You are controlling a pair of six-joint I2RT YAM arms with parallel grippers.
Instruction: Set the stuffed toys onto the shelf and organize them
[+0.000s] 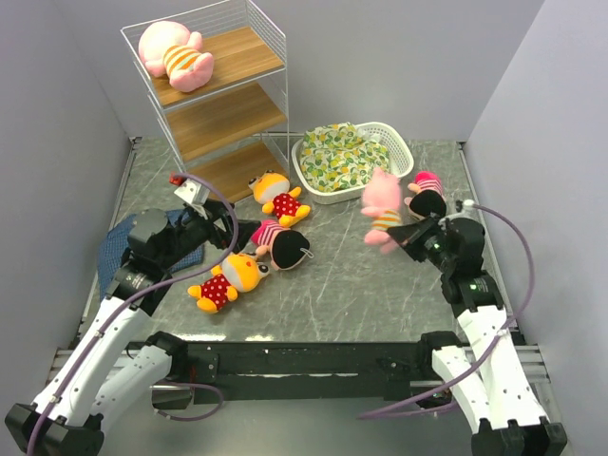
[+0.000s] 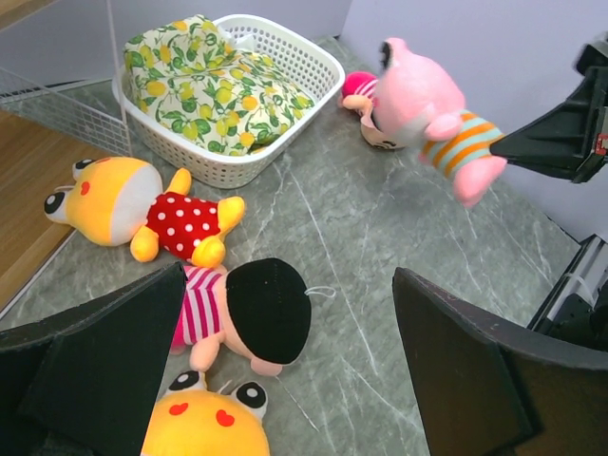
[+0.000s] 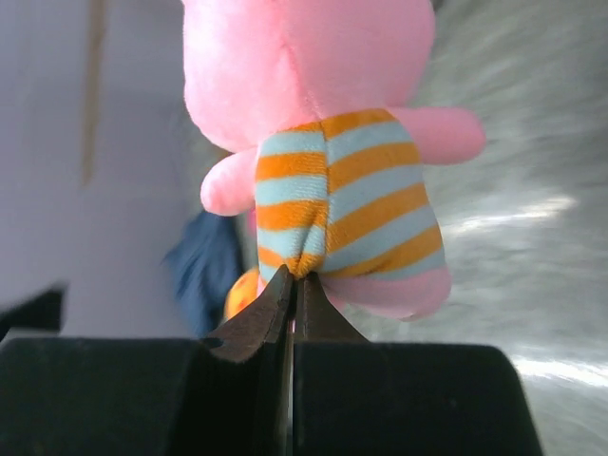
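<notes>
Top external view: the right pincer (image 1: 407,237) is clenched on the lifted pig (image 1: 383,202), which it holds up off the counter (image 1: 370,285), well apart from the shelf (image 1: 233,119) at the far left. The shelved pig (image 1: 176,55) already lies on the top board, so I'd guess its twin is meant to go beside it. The left pincer (image 1: 220,228) hangs released over the dark-haired doll (image 1: 282,243).

Left wrist view: its spread fingers (image 2: 446,370) frame that doll, probably its next pick. The lifted pig hangs in the air in front of the second doll (image 2: 359,93).

Right wrist view: the tips bite only a fold of the striped shirt (image 3: 351,209). To my eye that is a thin hold that may slip in transit.
</notes>
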